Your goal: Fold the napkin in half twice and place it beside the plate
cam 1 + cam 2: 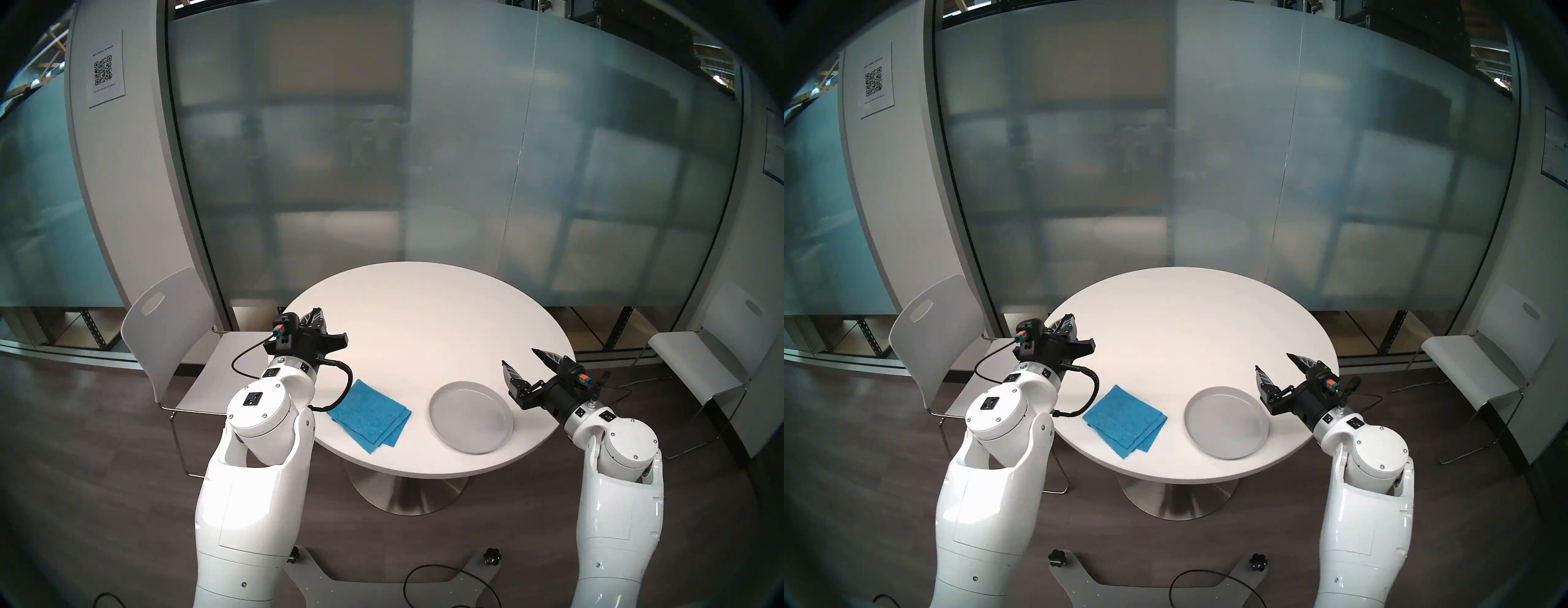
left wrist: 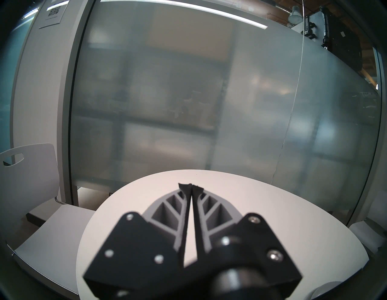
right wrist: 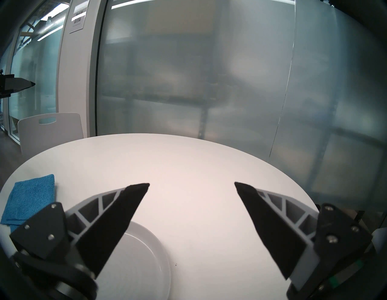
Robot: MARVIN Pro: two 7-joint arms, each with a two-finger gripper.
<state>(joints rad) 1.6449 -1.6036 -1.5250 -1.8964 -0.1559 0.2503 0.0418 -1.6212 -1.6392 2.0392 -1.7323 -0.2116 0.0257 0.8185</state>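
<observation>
A blue napkin [image 1: 370,417] [image 1: 1124,420] [image 3: 29,199] lies folded into a small square near the front left of the round white table [image 1: 424,322]. To its right, a short gap away, sits the empty light-grey plate [image 1: 471,417] [image 1: 1227,422] [image 3: 146,259]. My left gripper [image 1: 316,318] [image 2: 191,186] hovers over the table's left edge, behind the napkin, its fingertips pressed together with nothing between them. My right gripper [image 1: 521,358] [image 3: 191,185] hangs just right of the plate, open and empty.
A white chair [image 1: 169,335] stands at the table's left and another chair [image 1: 717,365] at the right. A frosted glass wall [image 1: 424,170] rises behind the table. The table's back half [image 1: 428,305] is bare.
</observation>
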